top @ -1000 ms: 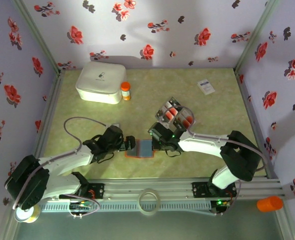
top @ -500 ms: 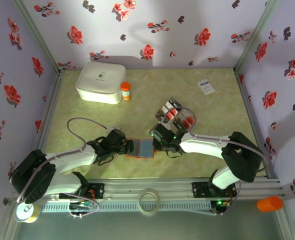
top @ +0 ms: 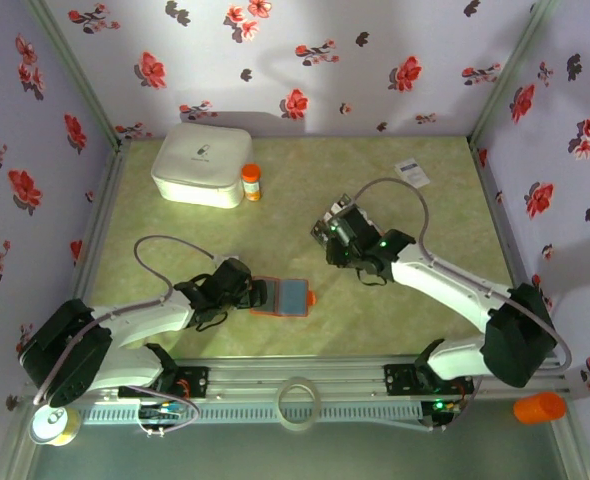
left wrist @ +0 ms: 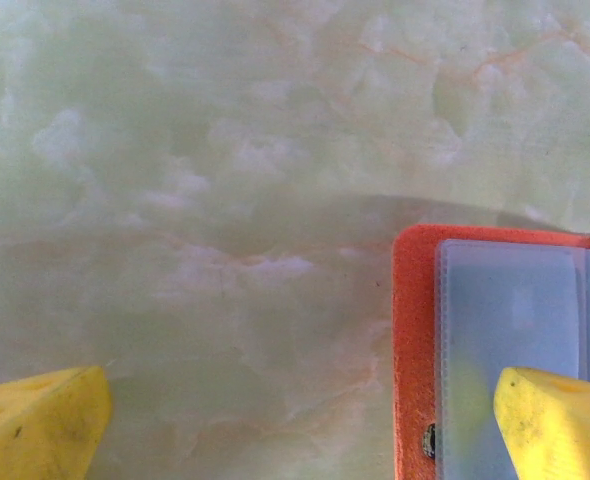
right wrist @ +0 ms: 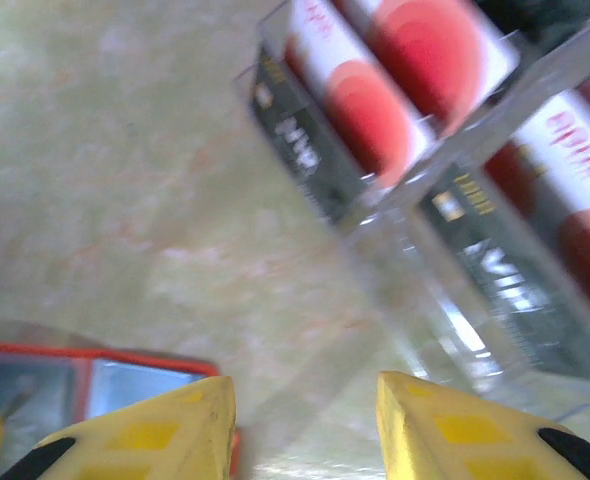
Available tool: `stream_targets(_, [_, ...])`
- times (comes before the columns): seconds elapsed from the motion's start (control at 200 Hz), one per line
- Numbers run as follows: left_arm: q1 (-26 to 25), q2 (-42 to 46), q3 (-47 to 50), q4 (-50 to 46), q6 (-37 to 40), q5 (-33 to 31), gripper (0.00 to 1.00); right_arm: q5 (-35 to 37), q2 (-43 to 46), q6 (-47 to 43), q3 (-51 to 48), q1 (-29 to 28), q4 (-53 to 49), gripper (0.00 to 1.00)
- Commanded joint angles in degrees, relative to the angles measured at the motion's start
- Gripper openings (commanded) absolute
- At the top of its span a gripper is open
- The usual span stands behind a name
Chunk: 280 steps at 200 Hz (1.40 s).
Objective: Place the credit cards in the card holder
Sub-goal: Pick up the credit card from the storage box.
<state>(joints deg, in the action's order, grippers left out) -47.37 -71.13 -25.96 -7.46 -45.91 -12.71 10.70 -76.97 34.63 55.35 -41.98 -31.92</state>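
Note:
The card holder [top: 285, 297] lies open on the table, an orange case with a grey-blue inner panel [left wrist: 510, 330]. My left gripper [top: 259, 293] is wide open at its left end [left wrist: 295, 430]. One yellow fingertip [left wrist: 560, 425] is over the panel and the other [left wrist: 40, 425] over bare table. The credit cards [right wrist: 375, 110], dark with red circles and white bands, stand in a clear rack [right wrist: 445, 300]. My right gripper [top: 335, 230] hovers just in front of that rack, open with nothing between its fingers [right wrist: 305, 420]. The holder's corner [right wrist: 85, 375] shows behind it.
A white box [top: 202, 163] and an orange-capped bottle [top: 251, 182] stand at the back left. A white printed card [top: 412, 173] lies at the back right. Flowered walls close in the table on three sides.
My right gripper has left the holder's right edge, moved back and right to the card rack, and opened. The left gripper has stayed open at the holder's left end.

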Motion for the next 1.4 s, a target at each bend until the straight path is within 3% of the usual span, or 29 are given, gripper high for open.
stream_targets(0.0, [-0.2, -0.3, 2.0, -2.1, -0.3, -2.4, 1.00, 3.0, -2.2, -8.6, 3.0, 2.2, -7.7, 0.42])
stream_targets(0.565, [-0.2, 0.0, 2.8, -1.6, -1.1, -2.7, 1.00, 16.9, -17.2, -18.3, 15.4, 3.0, -16.2, 0.33])
stream_targets(0.94, [-0.3, 0.0, 2.7, -1.2, -1.1, -2.7, 1.00, 17.8, -21.2, -18.8, 14.8, 3.9, -15.7, 0.29])
stream_targets(1.395, [-0.3, 0.1, 2.9, -1.1, -1.4, -2.8, 1.00, 11.4, -22.4, -19.0, 12.8, 5.2, -13.5, 0.20])
